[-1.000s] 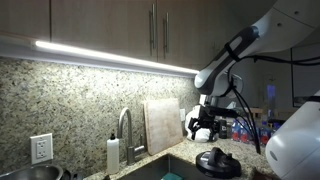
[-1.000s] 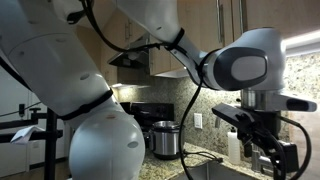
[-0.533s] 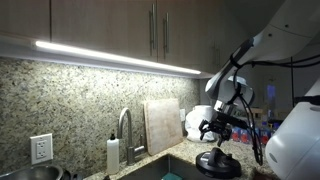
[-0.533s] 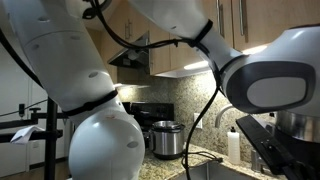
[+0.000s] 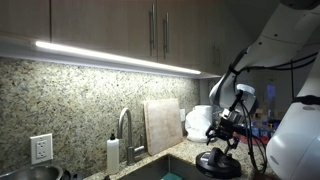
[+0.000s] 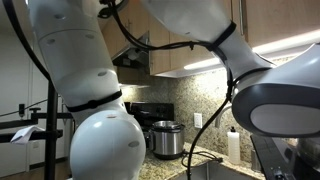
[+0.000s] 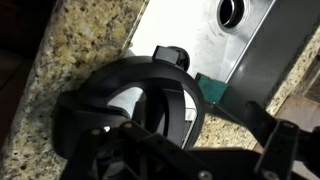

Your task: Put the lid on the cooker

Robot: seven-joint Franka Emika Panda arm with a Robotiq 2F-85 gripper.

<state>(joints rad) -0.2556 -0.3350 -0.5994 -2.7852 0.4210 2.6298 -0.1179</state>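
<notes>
Gripper (image 5: 228,140) has shifted sideways away from the sink (image 5: 172,174) over the last second and dropped a bit. It now hangs right over the lid (image 5: 218,164), and in the other outside camera it has swung out of frame, only arm left. Lid hasn't moved: it lies flat on the granite counter (image 7: 75,35) just beside the sink, knob (image 7: 168,55) up, and fills the wrist view. So this reads as the approach to the pick, grasp not made yet. Nothing is held as far as I can see. The gripper's own parts are dark and blurred at the bottom of the wrist view, but the jaws stand wide open. The cooker (image 6: 164,140) sits on the far side of the sink from the lid, well apart, near a wall outlet (image 6: 198,121), shiny rim showing. The carry will likely have to cross the whole basin. Around the sink: faucet (image 5: 125,130) at the back edge, soap bottle (image 5: 113,153) beside the faucet, pale cutting board (image 5: 162,122) leaning on the backsplash behind it, a white rounded appliance (image 5: 200,120) further along. A green sponge-like piece (image 7: 213,90) lies down in the sink, apart from the lid. Faucet and bottle look like the main obstacles on the way across. Knob is off-centre in the wrist view, so probably needs re-aiming.
</notes>
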